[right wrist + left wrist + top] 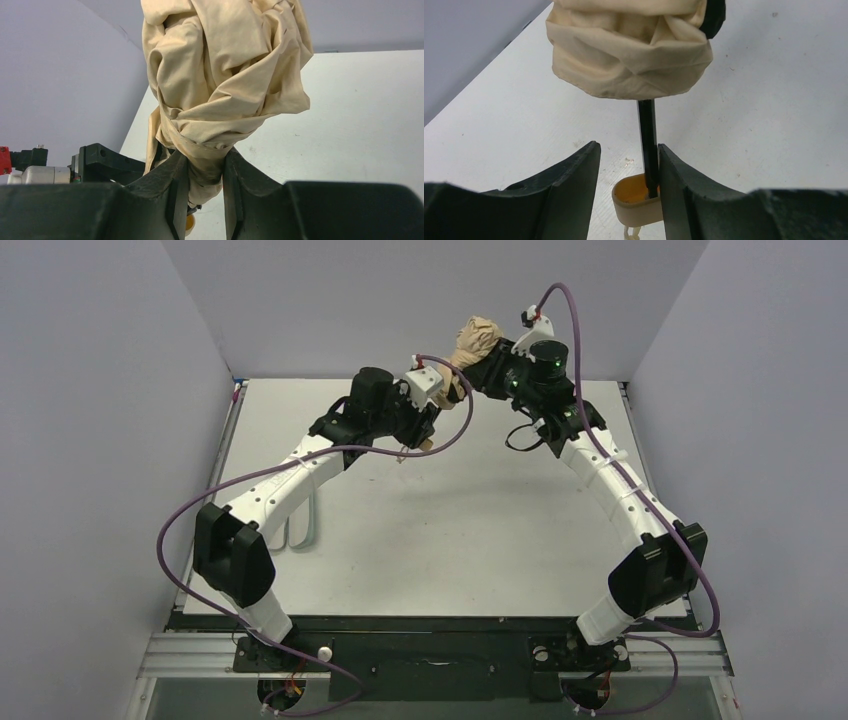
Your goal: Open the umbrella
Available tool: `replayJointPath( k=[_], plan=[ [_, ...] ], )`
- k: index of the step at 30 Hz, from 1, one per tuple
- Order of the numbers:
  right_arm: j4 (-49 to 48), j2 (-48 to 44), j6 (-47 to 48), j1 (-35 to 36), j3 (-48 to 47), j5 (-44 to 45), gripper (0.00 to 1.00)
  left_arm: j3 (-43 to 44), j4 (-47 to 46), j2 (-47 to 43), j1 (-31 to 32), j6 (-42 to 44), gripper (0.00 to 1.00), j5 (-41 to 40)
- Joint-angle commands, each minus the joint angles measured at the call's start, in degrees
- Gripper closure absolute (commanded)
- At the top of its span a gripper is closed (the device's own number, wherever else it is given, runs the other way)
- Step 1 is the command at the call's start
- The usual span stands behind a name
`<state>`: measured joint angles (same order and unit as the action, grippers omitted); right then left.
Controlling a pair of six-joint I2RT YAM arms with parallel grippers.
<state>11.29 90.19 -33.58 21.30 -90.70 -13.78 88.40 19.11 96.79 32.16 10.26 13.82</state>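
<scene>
Umbrella (220, 90) pinched between right claw (205, 200) fingers.

Umbrella (225, 85) still folded: tan canopy bunched and crumpled, held off the surface (774, 100). Its lower folds sit pinched between the right fingers (177, 200). Thin black shaft (647, 145) runs down to the small tan handle (636, 202), which sits between the left fingers (679, 195), against the right-hand one.
</scene>
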Motion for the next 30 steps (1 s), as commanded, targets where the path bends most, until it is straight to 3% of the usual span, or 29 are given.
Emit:
replayJointPath(
  k=[1, 12, 19, 21, 22, 23, 25, 26, 28, 30],
  plan=[
    [-17.76, -5.32, -3.58, -3.28, -2.08, 3.33, 1.0, -2.64, 11.51, 0.06, -0.53, 3.26, 0.56, -2.79],
    [-22.32, -5.11, -8.37, -1.5, 2.28, -3.7, 1.0, 0.38, 2.66, 0.18, -0.52, -3.06, 0.51, 0.55],
    [-22.94, -4.33, -9.21, -1.65, 1.95, -6.8, 1.0, -0.79, -0.96, -0.59, -0.71, -5.48, 0.71, 2.68],
    [-23.31, -4.43, -9.47, -1.45, 2.58, -7.69, 1.0, -2.07, -3.12, -1.6, -0.7, -6.24, 0.85, 3.95],
    [-23.5, -4.55, -9.59, -1.48, 2.82, -7.9, 1.0, -3.19, -5.1, -2.51, -0.96, -7.39, 0.98, 4.75],
    [-23.55, -4.67, -9.64, -1.46, 3.25, -8.27, 1.0, -3.91, -6.35, -3.02, -1.14, -8.12, 1.0, 5.31],
    [-23.53, -5.15, -9.57, -1.93, 3.94, -8.66, 0.79, -6.63, -13.45, -5.12, -2.22, -10.68, 1.0, 7.64],
    [-23.39, -5.26, -9.57, -2.57, 4.41, -8.77, 0.6, -8.83, -15.62, -6.84, -3.1, -12.91, 1.0, 9.03],
    [-23.03, -5.72, -9.65, -3.85, 4.87, -8.73, 0.39, -12.02, -23.04, -9.18, -4.4, -15.68, 1.0, 10.6],
    [-22.77, -6.18, -10.08, -5.18, 5.47, -8.71, 0.28, -14.01, -28.61, -10.87, -5.37, -18.03, 1.0, 12.08]
  ],
)
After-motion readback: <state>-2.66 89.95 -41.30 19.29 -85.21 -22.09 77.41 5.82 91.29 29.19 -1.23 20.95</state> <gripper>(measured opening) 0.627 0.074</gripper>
